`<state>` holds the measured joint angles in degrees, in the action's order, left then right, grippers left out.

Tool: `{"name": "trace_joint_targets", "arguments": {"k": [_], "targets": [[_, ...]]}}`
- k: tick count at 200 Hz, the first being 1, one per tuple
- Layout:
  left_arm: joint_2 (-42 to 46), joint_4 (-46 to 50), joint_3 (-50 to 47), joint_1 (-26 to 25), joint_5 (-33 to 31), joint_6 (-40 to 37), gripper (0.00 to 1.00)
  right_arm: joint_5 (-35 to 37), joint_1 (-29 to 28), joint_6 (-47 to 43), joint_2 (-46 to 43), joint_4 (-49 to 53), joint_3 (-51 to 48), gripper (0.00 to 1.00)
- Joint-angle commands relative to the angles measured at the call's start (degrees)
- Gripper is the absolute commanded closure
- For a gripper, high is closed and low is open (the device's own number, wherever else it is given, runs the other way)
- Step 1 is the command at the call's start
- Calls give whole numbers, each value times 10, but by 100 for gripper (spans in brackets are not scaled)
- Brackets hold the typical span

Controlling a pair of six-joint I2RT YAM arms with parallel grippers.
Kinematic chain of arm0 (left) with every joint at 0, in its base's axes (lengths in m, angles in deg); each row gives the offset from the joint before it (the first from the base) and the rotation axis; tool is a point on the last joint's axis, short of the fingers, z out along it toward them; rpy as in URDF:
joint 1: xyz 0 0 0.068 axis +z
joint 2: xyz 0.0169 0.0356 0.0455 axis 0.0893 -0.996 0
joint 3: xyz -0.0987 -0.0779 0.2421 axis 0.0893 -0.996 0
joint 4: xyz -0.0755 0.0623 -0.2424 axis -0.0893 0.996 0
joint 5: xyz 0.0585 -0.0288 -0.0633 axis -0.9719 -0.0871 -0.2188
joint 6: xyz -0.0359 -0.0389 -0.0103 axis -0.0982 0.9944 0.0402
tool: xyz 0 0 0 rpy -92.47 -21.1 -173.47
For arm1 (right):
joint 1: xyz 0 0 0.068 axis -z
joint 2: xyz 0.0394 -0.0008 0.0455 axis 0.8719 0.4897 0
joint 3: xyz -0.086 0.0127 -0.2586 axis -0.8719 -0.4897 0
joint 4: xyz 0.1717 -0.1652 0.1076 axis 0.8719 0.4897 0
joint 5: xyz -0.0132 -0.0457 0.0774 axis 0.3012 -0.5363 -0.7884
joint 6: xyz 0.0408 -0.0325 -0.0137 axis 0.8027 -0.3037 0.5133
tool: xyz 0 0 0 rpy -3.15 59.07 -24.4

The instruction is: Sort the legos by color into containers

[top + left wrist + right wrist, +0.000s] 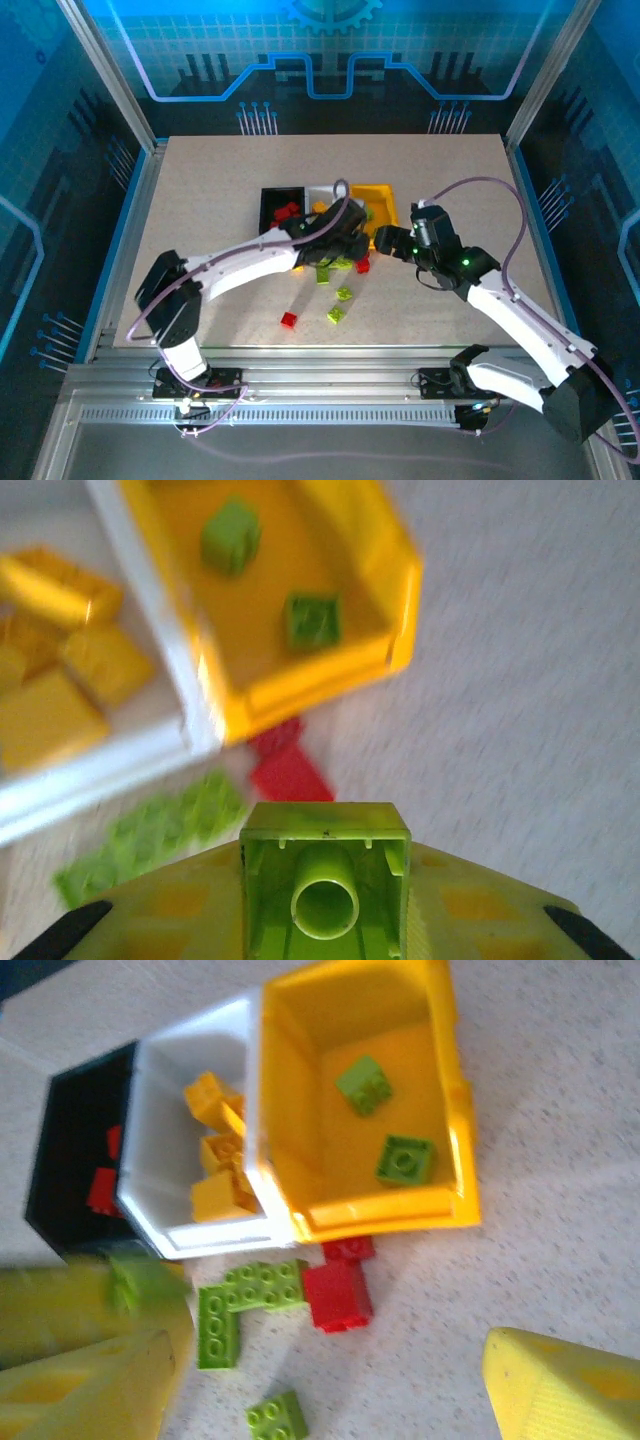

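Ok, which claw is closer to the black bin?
Left. The left claw, gripping a lime green brick, is to the right of the black bin. The right claw is farther right, by the yellow bin's near corner.

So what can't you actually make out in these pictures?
- Top view: the left arm covers most of the white bin, so its bricks can't be counted.
- Left wrist view: the left edge cuts off the white bin; the flat green pieces are blurred.
- Right wrist view: the black bin is dark inside; its red bricks can't be counted.
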<state>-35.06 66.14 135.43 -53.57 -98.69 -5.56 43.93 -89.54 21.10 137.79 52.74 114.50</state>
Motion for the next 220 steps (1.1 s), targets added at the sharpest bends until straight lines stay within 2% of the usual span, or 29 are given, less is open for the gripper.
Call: {"name": "trace_joint_targets", "arguments": {"k": [1, 28, 76, 96, 112, 141, 165, 205, 220], "targets": [[-84, 3, 79, 29, 24, -18, 66, 17, 12, 18, -31, 30, -21, 18], [-181, 30, 190, 45, 23, -22, 67, 24, 16, 21, -63, 56, -36, 18], [-298, 76, 319, 57, 33, -10, 66, 10, 17, 19, -93, 75, -60, 18], [-323, 94, 351, 57, 43, -4, 60, 3, 17, 18, -94, 73, -68, 18], [-322, 95, 354, 57, 51, 2, 50, -6, 17, 16, -92, 70, -69, 18], [-273, 72, 327, 57, 61, 11, 38, -17, 16, 10, -79, 67, -67, 18], [-190, 29, 259, 57, 65, 19, 23, -44, 10, -3, -55, 47, -64, 18], [-6, -72, 51, 63, 64, 39, 2, -63, -48, -29, 41, 15, -33, 16], [61, -91, -30, 65, 57, 46, 1, -57, -81, -35, 84, 3, -16, 16]]}}
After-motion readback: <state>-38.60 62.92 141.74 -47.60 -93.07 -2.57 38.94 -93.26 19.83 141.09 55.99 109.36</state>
